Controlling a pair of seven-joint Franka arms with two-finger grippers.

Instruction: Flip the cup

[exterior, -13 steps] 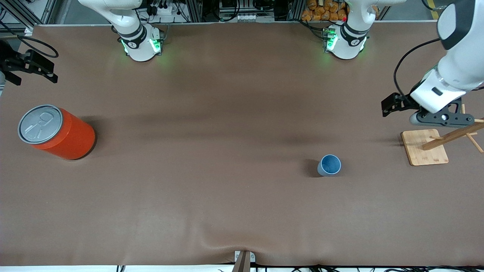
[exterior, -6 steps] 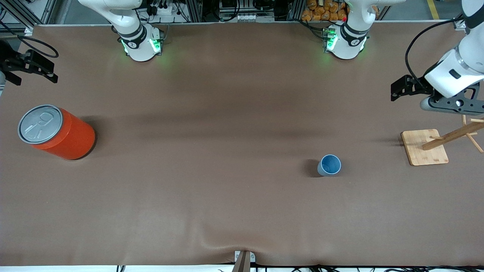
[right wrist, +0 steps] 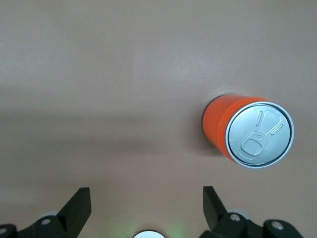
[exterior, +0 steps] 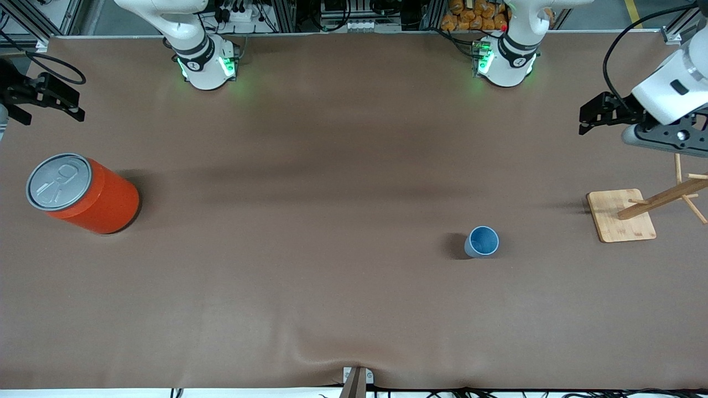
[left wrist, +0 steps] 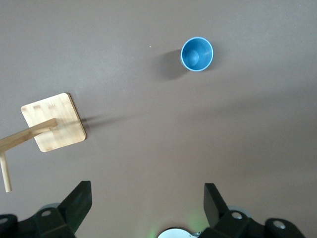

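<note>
Blue cup (exterior: 482,241) stands upright, mouth up, on brown table mat (exterior: 332,166), near wooden rack (exterior: 622,215). Left gripper (left wrist: 147,198) high above left arm's end, fingers spread, holding nothing. Right gripper (right wrist: 146,201) waits, fingers spread, above orange can (right wrist: 247,134). Upright cup fits both flip finished and flip pending; no move settled.

The cup (exterior: 482,241) stands on the worktop (exterior: 332,287) (mouth up), toward the left arm's end. The wooden stand (exterior: 620,215) sits farther toward that end, perhaps slightly farther from the front camera. The can (exterior: 82,192) stands well apart, at the right arm's end.
</note>
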